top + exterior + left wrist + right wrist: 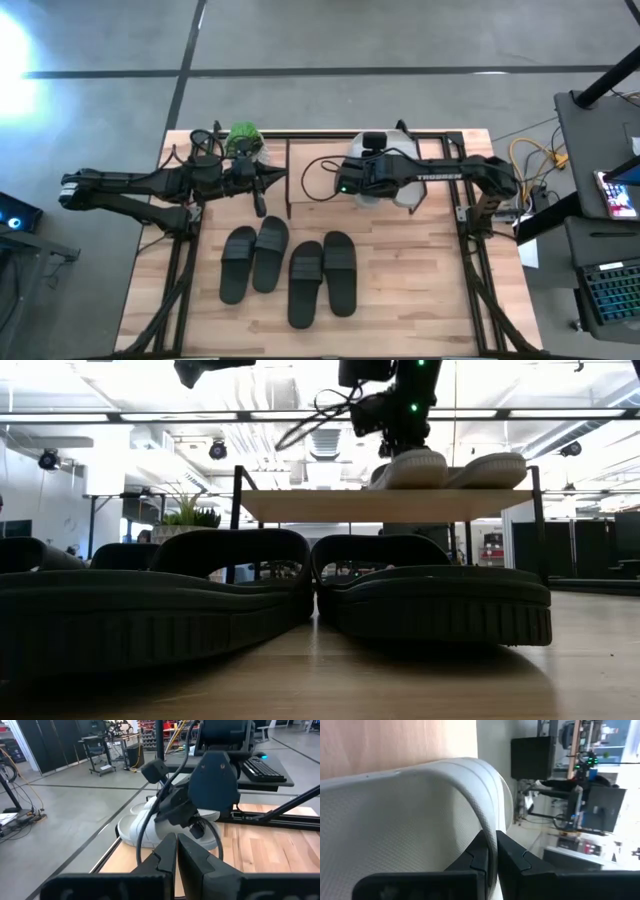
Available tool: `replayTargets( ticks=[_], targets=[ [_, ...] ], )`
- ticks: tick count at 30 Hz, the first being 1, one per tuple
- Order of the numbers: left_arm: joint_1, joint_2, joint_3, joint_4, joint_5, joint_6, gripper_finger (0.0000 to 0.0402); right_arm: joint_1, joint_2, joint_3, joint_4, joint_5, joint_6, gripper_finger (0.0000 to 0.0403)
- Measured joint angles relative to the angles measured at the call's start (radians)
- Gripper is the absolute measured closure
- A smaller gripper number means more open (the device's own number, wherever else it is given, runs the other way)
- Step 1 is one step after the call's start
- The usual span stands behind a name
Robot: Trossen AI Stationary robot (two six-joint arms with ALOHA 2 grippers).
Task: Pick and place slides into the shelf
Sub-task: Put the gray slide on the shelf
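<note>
From above, the right arm (430, 175) is covering part of the grey slides (375, 190) and the shelf's (385, 505) board. In the low view, the nearest black slides (150, 595) are running off the left edge, and both arms are being cropped at the top.

Four matte black rubber slides (288, 268) lie at the frame's centre on the pale striped wooden table (420, 290). Upper centre, light grey textured slides (450, 468) top the light wooden shelf (385, 505).
</note>
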Motion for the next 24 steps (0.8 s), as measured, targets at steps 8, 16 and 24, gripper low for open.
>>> replayTargets(
  ticks=[8, 16, 24],
  targets=[
    [0.000, -0.002, -0.001, 0.000, 0.000, -0.004, 0.0402, -0.015, -0.009, -0.014, -0.005, 0.049, 0.007, 0.0390],
    [0.000, -0.002, 0.000, 0.001, 0.000, -0.004, 0.0402, -0.023, -0.045, -0.013, -0.019, 0.069, -0.001, 0.0390],
    [0.000, -0.002, 0.001, 0.001, 0.000, -0.004, 0.0402, -0.023, -0.047, -0.015, -0.033, -0.003, -0.013, 0.0390]
  ],
)
